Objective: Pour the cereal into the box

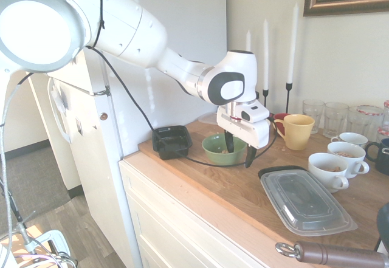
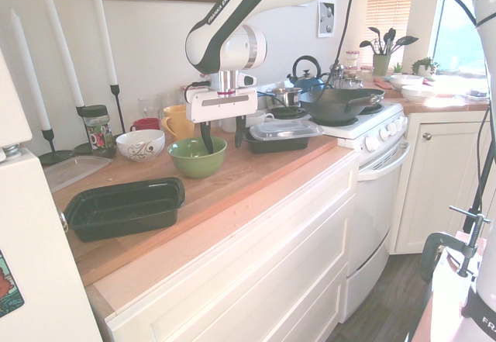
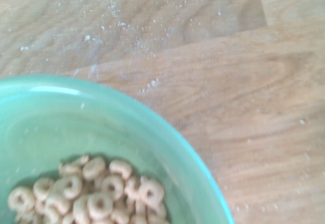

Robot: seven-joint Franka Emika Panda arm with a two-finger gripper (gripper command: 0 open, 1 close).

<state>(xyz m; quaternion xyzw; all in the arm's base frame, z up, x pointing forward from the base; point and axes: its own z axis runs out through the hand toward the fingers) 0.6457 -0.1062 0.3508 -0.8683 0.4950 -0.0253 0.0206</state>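
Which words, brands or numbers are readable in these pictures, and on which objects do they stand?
"FRANKA EMIKA", small but legible, along the robot arm in the second exterior view.
Jar by the candles: patterned label, too blurred to read.
Small wall picture: too small to read.
Sticker on the white fridge: no legible text.
Green bowl, cereal, black box: no text.

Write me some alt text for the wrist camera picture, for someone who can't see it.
Close view from above of a green bowl holding a small heap of tan ring-shaped cereal. The bowl sits on a light wooden countertop scattered with fine pale crumbs.
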